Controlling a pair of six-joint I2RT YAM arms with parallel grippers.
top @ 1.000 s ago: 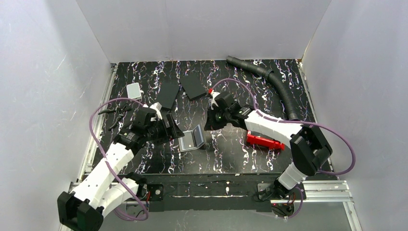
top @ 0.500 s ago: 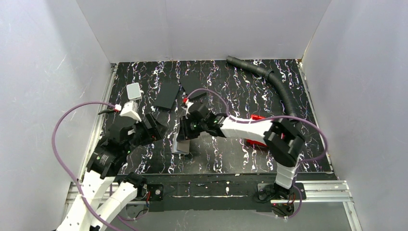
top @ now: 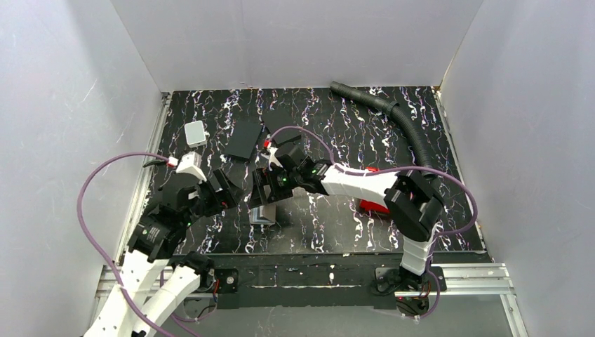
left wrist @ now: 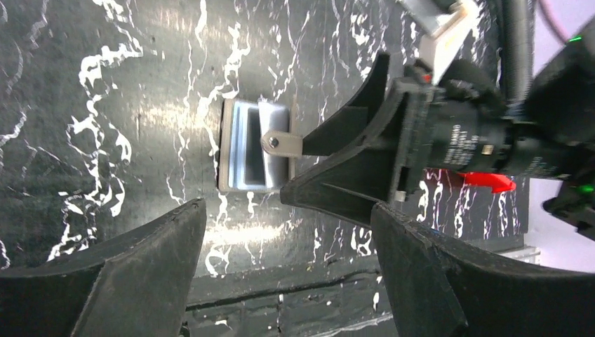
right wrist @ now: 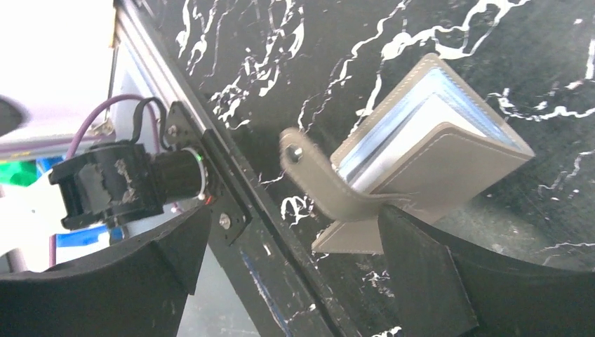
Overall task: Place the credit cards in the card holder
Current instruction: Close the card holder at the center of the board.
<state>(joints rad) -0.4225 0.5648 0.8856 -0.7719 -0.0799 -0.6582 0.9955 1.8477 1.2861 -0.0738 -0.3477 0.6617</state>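
The card holder, a taupe bifold wallet, rests half-folded on the black marbled table near its front edge. Its snap tab sticks out free, and pale pocket edges show between its flaps. My right gripper hovers just behind it, open, with one finger against the lower flap and nothing clamped. In the left wrist view the holder lies ahead of my open, empty left gripper, which sits to the holder's left. No loose credit cards are in view.
A matte black slab lies behind the grippers, and a white rounded box sits at the back left. A red tray peeks out from under the right arm. A black corrugated hose curves along the back right.
My right arm swung left over the card holder, then its jaws opened wide and let go. The holder went from lying open to half-folded. My left arm drew back to the left.
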